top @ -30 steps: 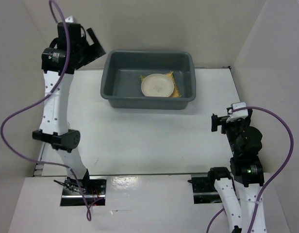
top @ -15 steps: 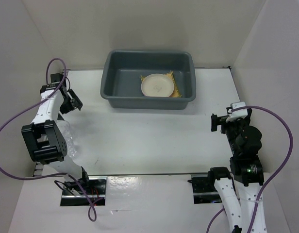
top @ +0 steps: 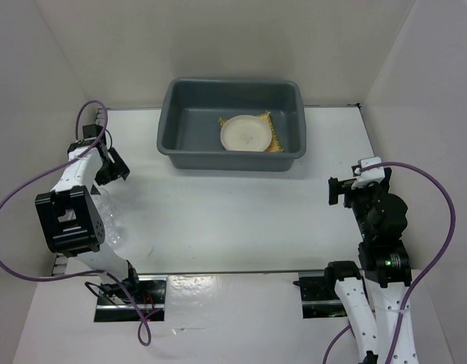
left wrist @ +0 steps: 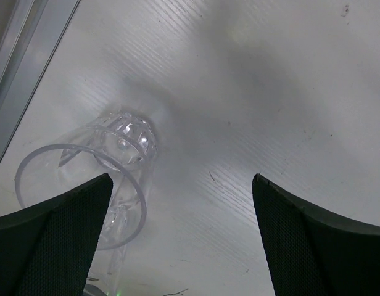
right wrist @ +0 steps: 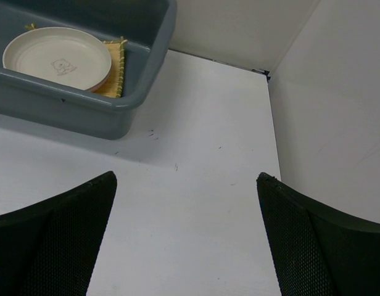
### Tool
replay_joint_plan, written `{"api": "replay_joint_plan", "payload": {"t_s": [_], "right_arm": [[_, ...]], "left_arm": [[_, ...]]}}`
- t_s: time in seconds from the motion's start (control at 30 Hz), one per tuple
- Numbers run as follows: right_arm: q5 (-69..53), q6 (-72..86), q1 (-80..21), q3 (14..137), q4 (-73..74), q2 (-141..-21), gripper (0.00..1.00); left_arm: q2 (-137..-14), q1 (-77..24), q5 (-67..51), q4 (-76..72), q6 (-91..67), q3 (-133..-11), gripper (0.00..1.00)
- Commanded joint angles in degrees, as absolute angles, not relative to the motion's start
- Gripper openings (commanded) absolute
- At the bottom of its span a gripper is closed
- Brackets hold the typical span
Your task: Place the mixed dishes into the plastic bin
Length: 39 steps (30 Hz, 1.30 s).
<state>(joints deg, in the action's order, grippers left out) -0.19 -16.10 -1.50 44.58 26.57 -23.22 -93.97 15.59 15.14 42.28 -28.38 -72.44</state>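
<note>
At the left, the left gripper (left wrist: 181, 179) hangs low over the white desk (top: 233, 220) with its jaws spread wide and nothing between them. The small clear glass (left wrist: 113, 157) stands upright on the desk just beside the left jaw, mouth towards the camera and not in contact that I can see. I judge the step in hand to be the pickup of this glass, one of two clear dishes still outside the tub. The next move calls for shifting the jaws over to straddle the glass body, closing gently, then carrying it right. The glass's lower rim is cut off behind the left jaw, and from above it is barely legible. At centre, the large dark grey plastic bin (top: 218, 161) holds the round cream plate (top: 245, 135) on the square yellow woven mat (top: 274, 141). I cannot confirm a round pink plate; at most a reddish sliver shows under the cream plate in the right wrist view. At the right, the right gripper (right wrist: 187, 179) is parked well apart, jaws spread and empty.
</note>
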Motion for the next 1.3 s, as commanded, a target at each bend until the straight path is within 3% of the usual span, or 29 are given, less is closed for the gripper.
{"api": "replay_joint_plan", "payload": {"t_s": [0.0,0.17,0.3,0.33,0.37,0.4,0.6,0.77,0.87,1.0,1.13,1.2,1.27], "right_arm": [[-0.5,-15.6,-2.0,44.6,24.6,-23.9,0.99],[-1.1,-15.6,-2.0,44.6,24.6,-23.9,0.99],[-1.6,-16.1,-2.0,44.6,24.6,-23.9,0.99],[-1.6,-16.1,-2.0,44.6,24.6,-23.9,0.99],[-1.6,-16.1,-2.0,44.6,24.6,-23.9,0.99],[-1.6,-16.1,-2.0,44.6,24.6,-23.9,0.99],[-2.1,-16.1,-2.0,44.6,24.6,-23.9,0.99],[-2.1,-16.1,-2.0,44.6,24.6,-24.4,0.99],[-2.6,-16.1,-2.0,44.6,25.1,-24.4,0.99],[-2.6,-16.1,-2.0,44.6,25.1,-25.0,0.99],[-2.6,-16.1,-2.0,44.6,25.1,-25.0,0.99],[-2.6,-16.1,-2.0,44.6,25.1,-25.0,0.99],[-2.6,-16.1,-2.0,44.6,25.1,-25.0,0.99]], "left_arm": [[-95.1,15.9,15.6,39.6,-27.0,-71.8,1.0],[-97.6,15.9,15.0,38.4,-27.0,-70.7,0.96],[-99.2,15.9,15.0,37.8,-27.0,-70.1,0.76],[-99.2,15.9,15.0,37.8,-27.0,-71.0,0.59],[-99.2,15.9,15.6,37.8,-27.0,-71.5,0.14],[-99.8,16.4,16.1,37.8,-27.0,-72.1,0.0],[-99.3,16.4,17.7,43.8,-30.8,-84.5,0.0],[-89.6,14.9,4.4,38.5,-35.1,-95.8,0.0],[-89.7,9.9,2.5,37.4,-37.6,-100.4,0.0],[-99.3,0.7,1.5,41.3,-34.3,-113.8,0.0],[-116.5,-8.6,6.1,55.2,-27.8,-135.5,0.0],[-127.2,-10.7,6.1,64.7,-25.3,-154.7,0.0],[-127.8,-12.1,3.9,62.9,-24.6,-153.9,0.0]]}}
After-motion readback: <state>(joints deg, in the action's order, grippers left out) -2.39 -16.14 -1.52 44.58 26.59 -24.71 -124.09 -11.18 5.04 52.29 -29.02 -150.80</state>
